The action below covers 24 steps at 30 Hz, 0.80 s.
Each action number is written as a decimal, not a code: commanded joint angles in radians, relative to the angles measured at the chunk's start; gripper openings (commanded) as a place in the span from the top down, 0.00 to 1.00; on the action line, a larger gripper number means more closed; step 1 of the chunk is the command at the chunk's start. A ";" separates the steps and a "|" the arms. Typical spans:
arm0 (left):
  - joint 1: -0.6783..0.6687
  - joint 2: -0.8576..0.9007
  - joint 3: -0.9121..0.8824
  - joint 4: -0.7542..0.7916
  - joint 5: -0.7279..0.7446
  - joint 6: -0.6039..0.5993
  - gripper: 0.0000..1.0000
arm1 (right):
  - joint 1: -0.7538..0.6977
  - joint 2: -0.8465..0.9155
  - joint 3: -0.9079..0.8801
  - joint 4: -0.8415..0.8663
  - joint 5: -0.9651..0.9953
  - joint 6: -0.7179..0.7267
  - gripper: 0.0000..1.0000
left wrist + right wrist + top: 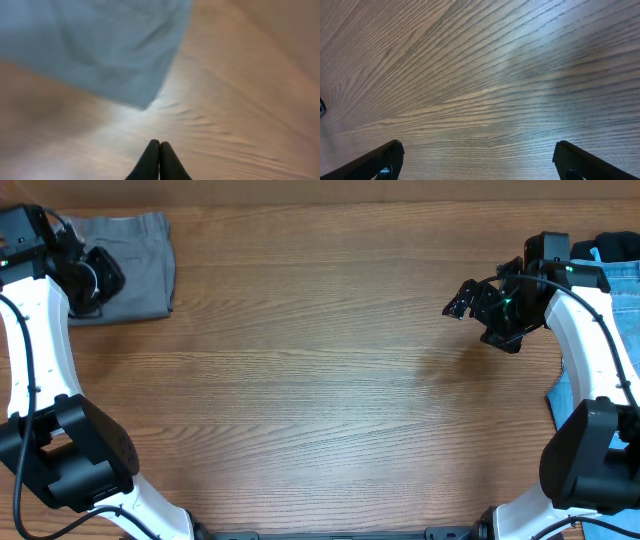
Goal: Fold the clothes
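Grey shorts (140, 268) lie folded, long axis running left-right.

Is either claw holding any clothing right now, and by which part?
Nothing is held: left gripper shut empty near the grey shorts, right gripper open over the table.

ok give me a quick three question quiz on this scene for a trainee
1. True or false: the left gripper has its fingers pressed together with no cloth between them, and the grey shorts lie ahead of it.
2. What lies under the right gripper? A) the bare wooden table B) a folded towel C) a cardboard box
3. Short answer: which garment lies at the table's right edge, beside the right arm?

Key: 1 true. 2 A, and its jaws stand wide open. 3 the light blue jeans.
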 commanded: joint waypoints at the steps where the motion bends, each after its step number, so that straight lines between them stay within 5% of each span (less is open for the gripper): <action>1: 0.011 0.000 0.010 -0.074 -0.315 -0.013 0.96 | 0.005 -0.008 0.005 0.007 0.002 -0.007 0.00; 6: 0.035 0.008 0.005 -0.173 -0.545 -0.098 0.96 | 0.005 -0.008 0.005 0.051 0.001 -0.005 0.00; 24: 0.102 0.279 0.001 -0.206 -0.450 -0.172 0.96 | 0.005 -0.008 0.005 0.041 0.002 -0.004 0.00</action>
